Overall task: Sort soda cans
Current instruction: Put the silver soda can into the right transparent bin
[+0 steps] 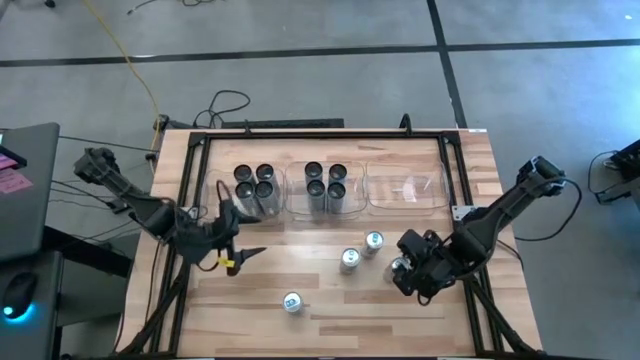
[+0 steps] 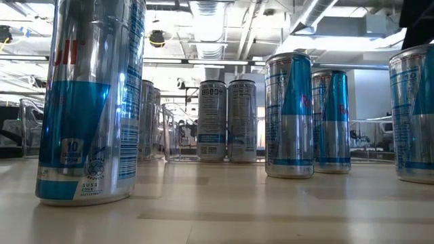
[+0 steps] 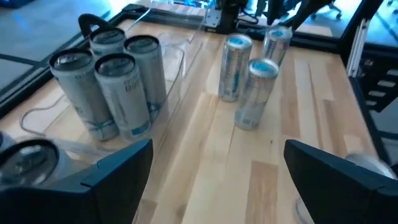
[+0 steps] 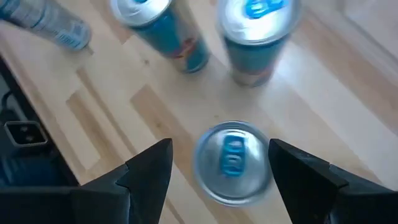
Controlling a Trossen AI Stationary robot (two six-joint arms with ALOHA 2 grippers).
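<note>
Four blue-white-topped soda cans stand upright on the table: one (image 1: pixel 374 240), one (image 1: pixel 349 260), one near the front (image 1: pixel 292 302), and one (image 4: pixel 233 163) between my right gripper's fingers. Eight dark-topped cans stand in two clear bins, four (image 1: pixel 253 182) in the left one and four (image 1: pixel 325 182) in the middle one. My right gripper (image 1: pixel 402 266) (image 4: pixel 221 149) is open and points down, one finger on either side of that can's top without touching it. My left gripper (image 1: pixel 245 255) (image 3: pixel 217 162) is open and empty, in front of the left bin.
A third clear bin (image 1: pixel 405 190) sits right of the other two, with nothing in it. A black frame (image 1: pixel 320 135) runs round the table's edges. In the low view the front can (image 2: pixel 88 102) looms at the left and the other cans (image 2: pixel 288 115) stand farther back.
</note>
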